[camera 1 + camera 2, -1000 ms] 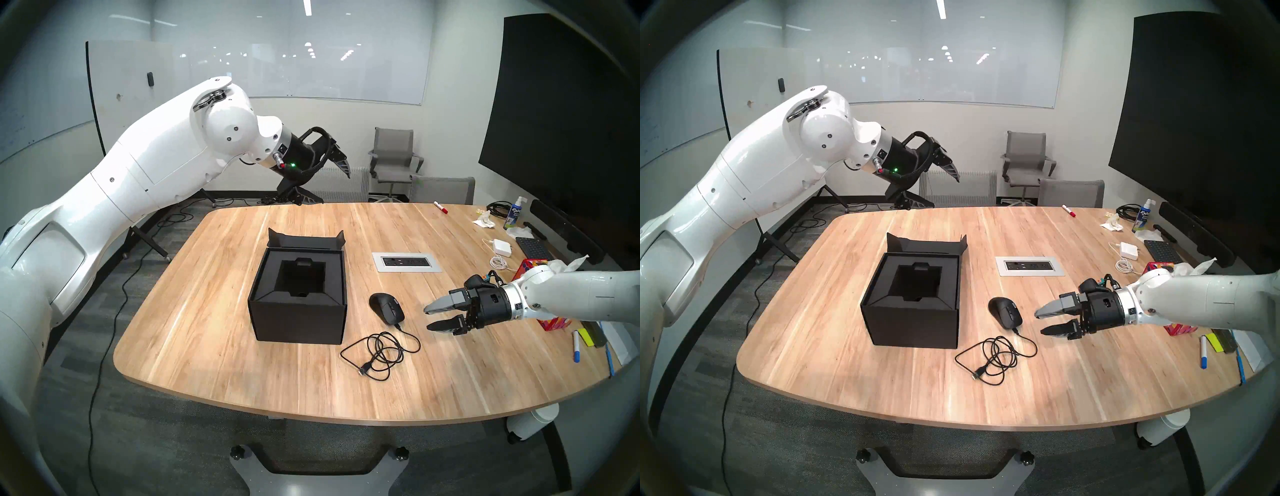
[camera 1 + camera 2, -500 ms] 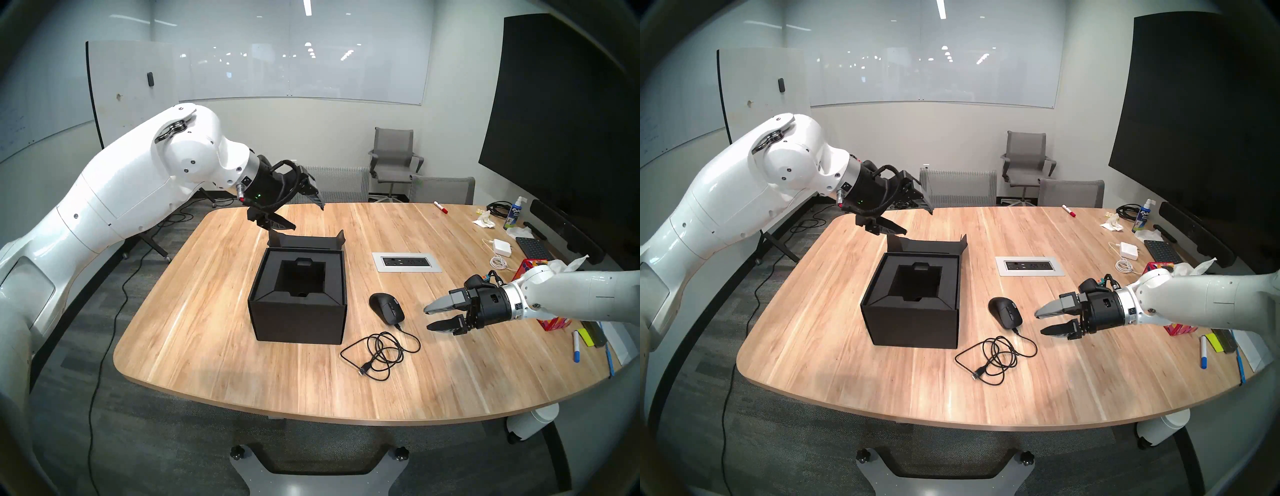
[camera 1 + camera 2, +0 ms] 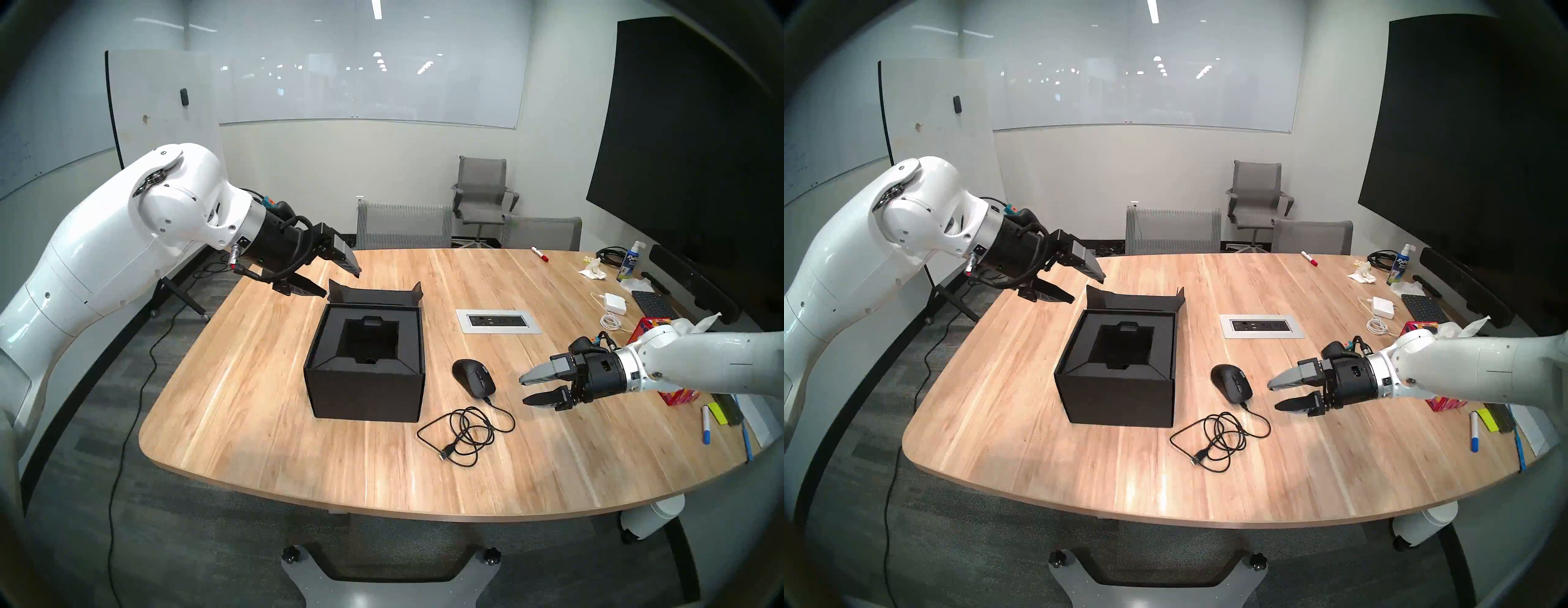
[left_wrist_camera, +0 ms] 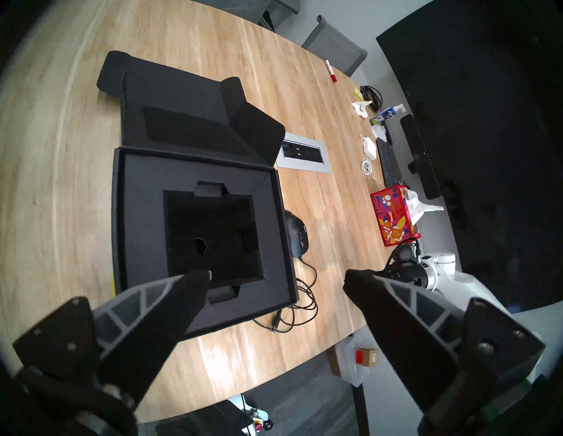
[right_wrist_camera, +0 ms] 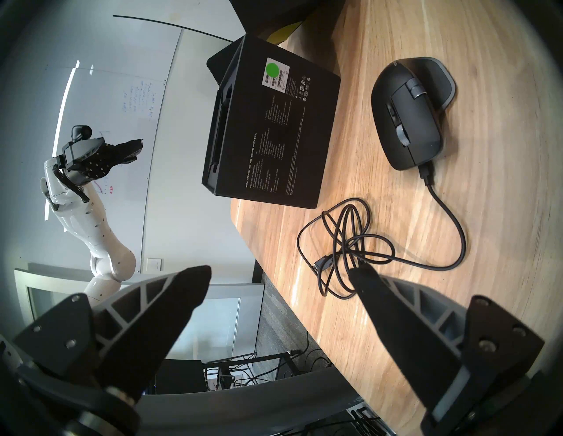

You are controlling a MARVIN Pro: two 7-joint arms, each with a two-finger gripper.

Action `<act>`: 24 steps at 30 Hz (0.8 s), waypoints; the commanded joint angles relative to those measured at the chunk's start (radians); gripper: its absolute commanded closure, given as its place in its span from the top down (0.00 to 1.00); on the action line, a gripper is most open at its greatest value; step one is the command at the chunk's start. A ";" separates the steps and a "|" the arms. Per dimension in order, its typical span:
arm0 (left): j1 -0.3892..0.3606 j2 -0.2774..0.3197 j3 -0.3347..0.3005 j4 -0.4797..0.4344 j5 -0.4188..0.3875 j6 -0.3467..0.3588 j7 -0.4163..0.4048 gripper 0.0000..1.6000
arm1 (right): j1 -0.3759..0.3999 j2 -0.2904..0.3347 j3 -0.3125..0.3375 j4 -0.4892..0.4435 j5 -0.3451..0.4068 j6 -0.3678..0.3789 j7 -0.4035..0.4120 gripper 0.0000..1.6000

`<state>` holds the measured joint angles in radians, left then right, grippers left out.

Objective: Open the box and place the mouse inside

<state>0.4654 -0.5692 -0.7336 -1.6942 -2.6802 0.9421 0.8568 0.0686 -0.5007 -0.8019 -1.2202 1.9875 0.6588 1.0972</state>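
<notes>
The black box (image 3: 365,392) (image 3: 1119,399) (image 4: 131,213) (image 5: 274,137) stands open on the wooden table, its flap lid (image 3: 375,293) folded back behind it and a dark foam recess inside. To its right the black mouse (image 3: 473,377) (image 3: 1231,382) (image 4: 297,234) (image 5: 408,121) lies on the table, its coiled cable (image 3: 466,431) (image 5: 347,240) trailing toward the front edge. My left gripper (image 3: 341,284) (image 3: 1087,288) (image 4: 277,278) hovers open just behind and left of the lid, empty. My right gripper (image 3: 524,390) (image 3: 1272,397) (image 5: 280,274) hangs open a little right of the mouse, holding nothing.
A power outlet panel (image 3: 498,321) is set into the table behind the mouse. At the right edge are a red floral tissue box (image 4: 394,219), a white charger (image 3: 615,302), a keyboard (image 3: 651,303), a spray bottle (image 3: 630,261) and markers (image 3: 706,424). Chairs (image 3: 483,191) stand beyond the table.
My left arm has swung down and to the left, bringing its open gripper from high behind the table to just behind the box lid. The right arm, box and mouse have not moved.
</notes>
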 commanded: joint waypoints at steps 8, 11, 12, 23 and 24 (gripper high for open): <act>0.100 0.193 -0.073 -0.048 0.075 0.018 -0.159 1.00 | 0.013 0.000 0.009 0.002 0.003 0.000 0.004 1.00; 0.107 0.216 -0.072 -0.050 0.107 0.018 -0.213 1.00 | 0.013 0.000 0.009 0.002 0.003 0.000 0.004 1.00; 0.109 0.219 -0.072 -0.047 0.119 0.018 -0.229 1.00 | 0.013 0.000 0.009 0.002 0.003 0.000 0.004 1.00; 0.124 0.231 -0.064 0.000 0.308 0.018 -0.416 1.00 | 0.013 0.000 0.009 0.002 0.003 0.000 0.004 1.00; 0.121 0.229 -0.062 0.007 0.328 0.018 -0.440 1.00 | 0.013 0.000 0.009 0.002 0.003 0.000 0.004 1.00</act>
<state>0.6023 -0.3540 -0.7829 -1.7119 -2.4396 0.9616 0.5287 0.0684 -0.5006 -0.8017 -1.2202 1.9874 0.6588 1.0972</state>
